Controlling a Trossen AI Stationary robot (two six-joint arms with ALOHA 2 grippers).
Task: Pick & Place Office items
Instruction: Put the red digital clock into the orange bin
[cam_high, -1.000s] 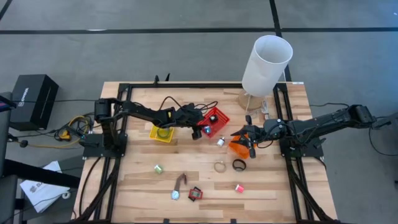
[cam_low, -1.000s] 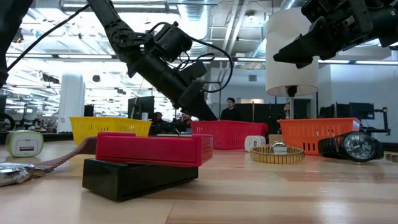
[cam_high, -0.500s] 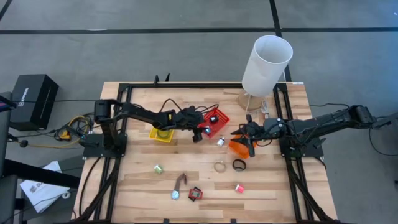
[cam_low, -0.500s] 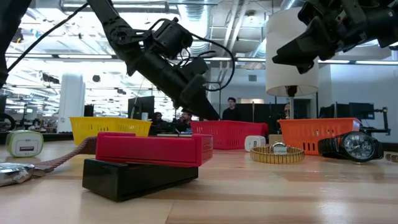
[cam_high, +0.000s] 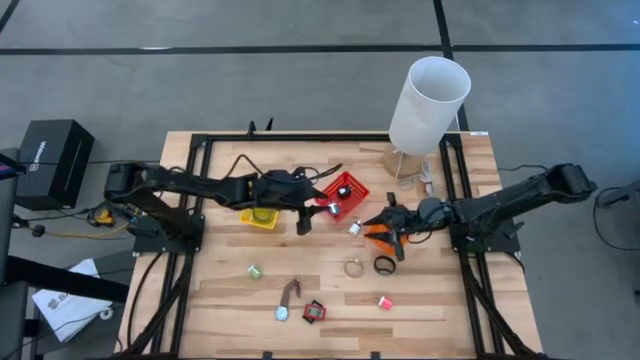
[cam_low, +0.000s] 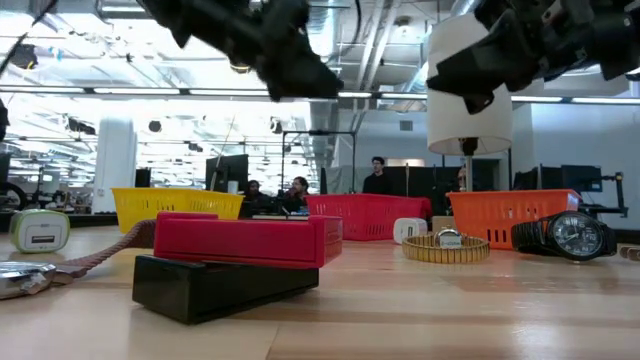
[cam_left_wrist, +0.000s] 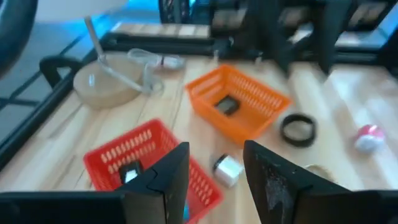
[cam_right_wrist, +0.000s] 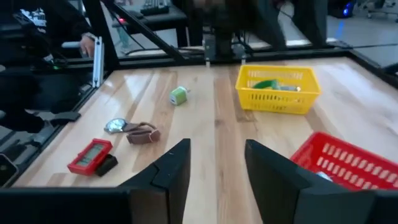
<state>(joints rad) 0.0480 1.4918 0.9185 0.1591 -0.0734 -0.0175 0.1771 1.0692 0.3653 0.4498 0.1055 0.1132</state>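
A grey concrete floor (cam_high: 250, 80) crossed by dark lines surrounds the pale wooden table (cam_high: 220, 290). A black box (cam_high: 50, 160) sits at left. Behind, seemingly an office: bright ceiling strip lights (cam_low: 90, 95).

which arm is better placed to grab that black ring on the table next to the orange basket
Right, probably. The right gripper hovers over the orange basket, with the black ring just in front. The left gripper sits farther off, between the yellow and red baskets. Both have empty, parted fingers.
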